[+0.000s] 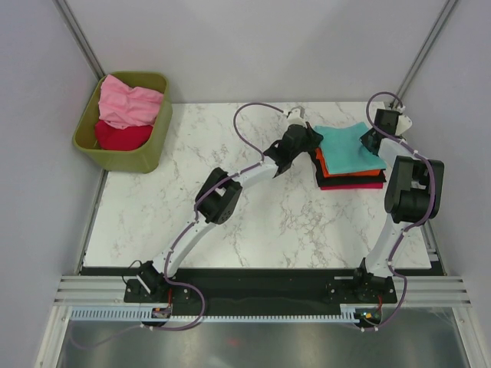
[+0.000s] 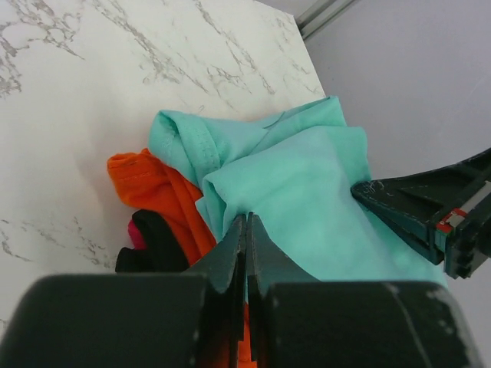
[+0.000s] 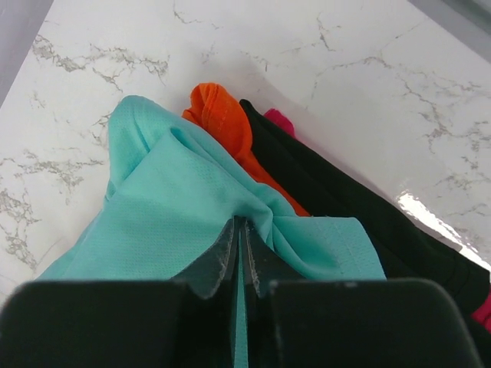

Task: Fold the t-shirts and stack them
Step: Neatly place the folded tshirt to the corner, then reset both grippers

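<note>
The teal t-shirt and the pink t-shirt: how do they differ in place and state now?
The teal t-shirt lies over the orange t-shirt on the table; the pink t-shirt lies in the green bin, over a red t-shirt. The teal one is folded; the pink one is crumpled. The left gripper and right gripper are shut on the teal one; nothing touches the pink one. Each lies uppermost.

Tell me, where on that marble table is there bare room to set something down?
Widest bare patch: between the green bin and the left arm. Another: between that arm and the right arm, nearer than the shirt stack. Crowded far right, where left gripper and right gripper pinch the teal shirt.
</note>
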You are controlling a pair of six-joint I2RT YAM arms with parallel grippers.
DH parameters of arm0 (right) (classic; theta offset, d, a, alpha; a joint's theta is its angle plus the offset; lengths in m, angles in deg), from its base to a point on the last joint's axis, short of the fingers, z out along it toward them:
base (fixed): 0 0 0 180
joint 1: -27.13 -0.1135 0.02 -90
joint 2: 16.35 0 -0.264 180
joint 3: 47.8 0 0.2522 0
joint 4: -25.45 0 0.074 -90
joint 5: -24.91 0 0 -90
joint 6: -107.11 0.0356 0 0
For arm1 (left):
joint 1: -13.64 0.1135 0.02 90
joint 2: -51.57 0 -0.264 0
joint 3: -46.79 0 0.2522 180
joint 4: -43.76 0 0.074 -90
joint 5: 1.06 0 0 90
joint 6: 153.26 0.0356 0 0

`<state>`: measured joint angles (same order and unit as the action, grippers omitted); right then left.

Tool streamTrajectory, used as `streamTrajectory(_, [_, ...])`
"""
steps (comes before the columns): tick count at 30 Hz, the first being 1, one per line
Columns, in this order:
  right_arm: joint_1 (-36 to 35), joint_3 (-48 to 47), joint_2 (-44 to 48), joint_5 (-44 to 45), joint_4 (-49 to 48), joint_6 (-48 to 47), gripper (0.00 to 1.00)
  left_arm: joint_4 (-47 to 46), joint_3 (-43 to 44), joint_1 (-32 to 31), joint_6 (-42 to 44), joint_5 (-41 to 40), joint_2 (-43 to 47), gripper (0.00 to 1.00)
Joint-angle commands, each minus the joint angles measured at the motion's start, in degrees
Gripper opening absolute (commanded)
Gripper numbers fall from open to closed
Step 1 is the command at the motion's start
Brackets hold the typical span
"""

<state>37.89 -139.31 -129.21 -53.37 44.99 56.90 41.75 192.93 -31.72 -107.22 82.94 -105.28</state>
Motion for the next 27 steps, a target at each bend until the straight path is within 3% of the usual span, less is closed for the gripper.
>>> streamTrajectory(1, [0.13, 0.68, 3.34, 6.19, 0.19, -0.33, 0.11, 1.97, 2.89, 0.36, -1.12, -3.05, 0.76, 0.02])
streamTrajectory(4, [0.22, 0.59, 4.57, 10.15, 2.12, -0.33, 0.21, 2.32, 2.1, 1.42, -3.14, -1.83, 0.41, 0.02])
streamTrajectory(6, [-0.13, 0.76, 6.06, 13.39, 3.09, -1.2, 0.23, 0.93, 2.1, 1.94, -2.8, -0.25, 0.41, 0.02])
streamTrajectory(9, [-3.8, 0.76, 9.93, 21.54, 3.27, -4.35, 0.37, -0.31, 1.75, 1.77, 1.15, 0.9, 2.16, 0.05])
streamTrajectory(10, [-5.13, 0.59, 11.16, 23.76, 3.36, -5.33, 0.46, -2.23, 0.87, 1.77, 2.03, 1.16, 3.21, 0.13])
streamTrajectory(13, [-8.99, 0.76, 15.03, 27.82, 3.36, -8.06, 0.56, -7.4, -6.14, 1.42, 6.85, 1.25, 9.45, 0.36])
streamTrajectory(15, [-9.71, 1.72, 17.23, 26.6, 2.92, -8.24, 0.58, -8.66, -13.87, 1.24, 9.41, -0.14, 16.36, 0.41])
streamTrajectory(18, [-10.32, 4.09, 20.48, 23.08, 1.61, -9.29, 0.71, -13.22, -27.84, 0.98, 14.25, -4.52, 26.9, 0.48])
streamTrajectory(20, [-14.0, 6.2, 23.8, 22.46, -0.32, -11.66, 0.97, -17.25, -39.05, 0.98, 14.52, -7.61, 32.64, 0.58])
streamTrajectory(23, [-17.35, 10.51, 28.81, 18.7, -2.7, -13.77, 0.98, -18.95, -50.85, 1.07, 14.26, -10.52, 41.7, 0.73])
streamTrajectory(27, [-19.28, 17.53, 35.24, 7.2, -4.81, -14.74, 0.98, -11.68, -61.08, 1.68, 13.91, -13.06, 53.12, 0.86])
